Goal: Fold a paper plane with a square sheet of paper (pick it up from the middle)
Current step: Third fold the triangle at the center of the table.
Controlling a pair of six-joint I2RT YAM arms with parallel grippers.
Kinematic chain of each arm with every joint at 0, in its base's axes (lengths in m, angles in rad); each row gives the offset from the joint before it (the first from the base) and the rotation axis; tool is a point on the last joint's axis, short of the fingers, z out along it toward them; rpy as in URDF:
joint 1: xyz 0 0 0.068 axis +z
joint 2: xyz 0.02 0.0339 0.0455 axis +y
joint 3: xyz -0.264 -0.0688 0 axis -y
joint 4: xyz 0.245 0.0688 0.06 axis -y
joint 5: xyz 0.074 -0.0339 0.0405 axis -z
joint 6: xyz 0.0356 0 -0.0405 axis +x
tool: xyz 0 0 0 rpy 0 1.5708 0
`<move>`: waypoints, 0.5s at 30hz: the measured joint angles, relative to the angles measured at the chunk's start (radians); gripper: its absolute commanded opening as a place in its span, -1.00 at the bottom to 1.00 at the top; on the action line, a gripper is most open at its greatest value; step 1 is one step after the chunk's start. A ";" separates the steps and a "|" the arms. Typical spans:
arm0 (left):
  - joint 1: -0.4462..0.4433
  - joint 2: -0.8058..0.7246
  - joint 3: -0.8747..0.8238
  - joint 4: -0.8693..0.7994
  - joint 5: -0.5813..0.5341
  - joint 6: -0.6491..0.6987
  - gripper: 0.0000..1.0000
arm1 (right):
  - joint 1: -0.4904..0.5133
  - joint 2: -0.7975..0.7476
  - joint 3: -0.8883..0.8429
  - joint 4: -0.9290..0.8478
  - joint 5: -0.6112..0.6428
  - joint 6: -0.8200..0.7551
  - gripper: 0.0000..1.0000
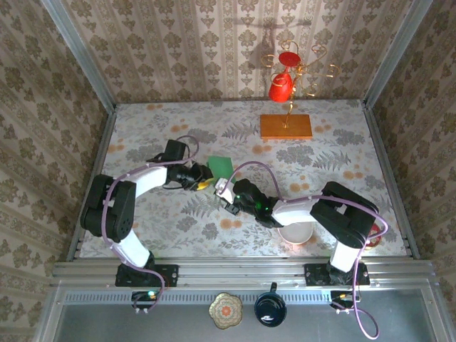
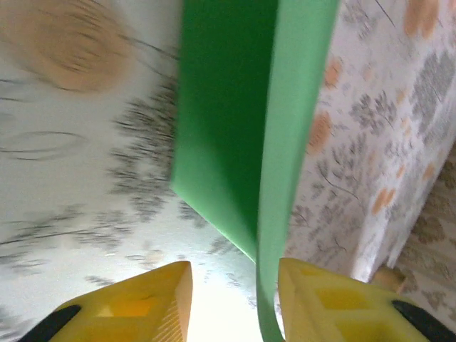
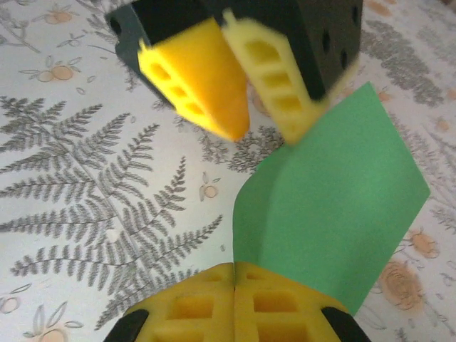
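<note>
Right gripper [image 3: 235, 303] is being pressed shut on the near edge of the thin bright green square sheet of paper [image 3: 328, 199]. Left gripper [image 2: 234, 274] is being held partly open around a raised flap. Sheet's being propped up on the floral table [image 1: 342, 153], long axis pointing toward the far edge.

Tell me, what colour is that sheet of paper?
Plain bright green, no pattern. The paper shows best in the right wrist view.
</note>
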 measured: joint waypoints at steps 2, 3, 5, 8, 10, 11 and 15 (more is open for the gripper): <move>0.036 -0.030 -0.005 -0.020 -0.019 0.013 -0.13 | 0.000 -0.010 0.000 -0.039 -0.037 0.022 -0.98; 0.047 -0.044 -0.005 -0.024 -0.025 0.021 -0.13 | 0.000 -0.014 0.000 -0.058 -0.052 0.036 -0.99; 0.053 -0.077 -0.004 -0.025 -0.033 0.039 -0.12 | -0.001 -0.022 0.000 -0.097 -0.091 0.068 -1.00; 0.021 -0.097 0.013 -0.026 -0.039 0.065 -0.13 | -0.001 -0.029 0.000 -0.143 -0.137 0.117 -1.00; -0.011 -0.089 0.036 -0.026 -0.041 0.079 -0.16 | -0.003 -0.033 0.000 -0.166 -0.163 0.148 -1.00; -0.029 -0.077 0.050 -0.027 -0.042 0.087 -0.19 | -0.004 -0.035 0.000 -0.175 -0.177 0.166 -1.00; -0.082 0.010 0.103 -0.031 -0.042 0.110 -0.28 | -0.013 -0.040 0.000 -0.199 -0.222 0.220 -1.00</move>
